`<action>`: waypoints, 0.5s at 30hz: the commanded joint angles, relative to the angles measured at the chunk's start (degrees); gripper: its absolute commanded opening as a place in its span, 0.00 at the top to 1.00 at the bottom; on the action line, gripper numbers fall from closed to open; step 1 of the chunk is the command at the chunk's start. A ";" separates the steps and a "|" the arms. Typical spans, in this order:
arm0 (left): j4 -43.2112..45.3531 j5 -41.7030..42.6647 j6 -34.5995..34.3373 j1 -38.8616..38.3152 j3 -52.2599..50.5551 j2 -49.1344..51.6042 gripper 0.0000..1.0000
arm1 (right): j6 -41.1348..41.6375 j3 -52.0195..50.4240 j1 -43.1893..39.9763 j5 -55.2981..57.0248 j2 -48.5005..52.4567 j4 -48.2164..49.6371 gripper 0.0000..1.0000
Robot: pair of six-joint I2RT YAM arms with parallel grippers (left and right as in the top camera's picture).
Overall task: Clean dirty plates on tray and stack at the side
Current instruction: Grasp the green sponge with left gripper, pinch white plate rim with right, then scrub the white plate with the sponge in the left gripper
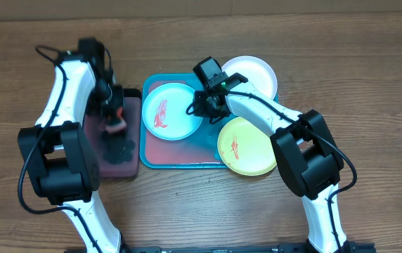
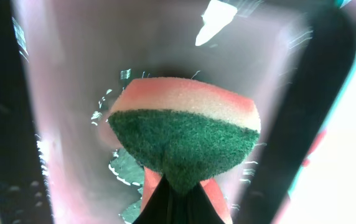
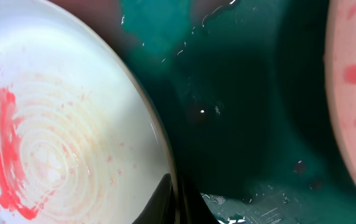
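Note:
The teal tray (image 1: pixel 185 165) holds the light blue plate (image 1: pixel 175 121) with a red smear at its left. The white plate (image 1: pixel 254 72) overlaps the tray's far right corner. The yellow-green plate (image 1: pixel 249 147) with a red smear overlaps its near right corner. My right gripper (image 1: pixel 199 107) is shut on the light blue plate's right rim; the right wrist view shows the rim (image 3: pixel 159 137) clamped between the fingers (image 3: pixel 179 202). My left gripper (image 1: pixel 112 116) is shut on a green-and-pink sponge (image 2: pixel 184 134) over the black tray, with the fingers (image 2: pixel 173 202) pinching the sponge's lower end.
The smaller black tray (image 1: pixel 125 167) lies left of the teal tray, with wet pinkish sheen inside (image 2: pixel 72 93). The teal tray floor (image 3: pixel 240 112) is wet. Another plate's edge with red spots (image 3: pixel 352 93) shows at the right of the right wrist view.

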 commanded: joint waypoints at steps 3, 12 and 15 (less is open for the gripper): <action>-0.87 5.01 0.87 -4.39 7.39 -1.55 0.96 | 0.26 -0.02 -0.72 -2.51 0.55 0.15 0.96; 5.49 4.24 -1.09 -13.25 0.02 0.55 0.96 | 0.26 -0.02 -1.01 -2.69 0.55 -0.13 0.96; 7.91 -0.48 -4.70 -14.69 -2.71 0.55 0.96 | 0.26 -0.02 -1.01 -3.15 0.55 -0.13 0.96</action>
